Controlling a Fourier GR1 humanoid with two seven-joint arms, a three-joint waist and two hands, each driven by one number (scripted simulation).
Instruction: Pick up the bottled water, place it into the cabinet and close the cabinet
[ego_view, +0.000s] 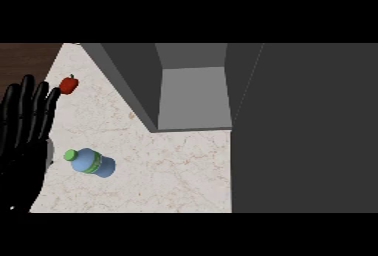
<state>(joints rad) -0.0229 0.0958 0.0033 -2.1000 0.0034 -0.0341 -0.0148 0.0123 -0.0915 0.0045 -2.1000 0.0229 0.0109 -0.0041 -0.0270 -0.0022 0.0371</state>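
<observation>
A blue water bottle with a green cap and a green band stands upright on the marble counter. Behind it stands a dark grey cabinet with its inside showing; its open door fills the right of the view. My left hand rests at the left edge, fingers straight and pointing up, a short way left of the bottle and not touching it. The right hand does not show.
A small red pepper with a green stem lies on the counter at the upper left, by my left hand's fingertips. A strip of dark wood shows beyond the counter's left edge.
</observation>
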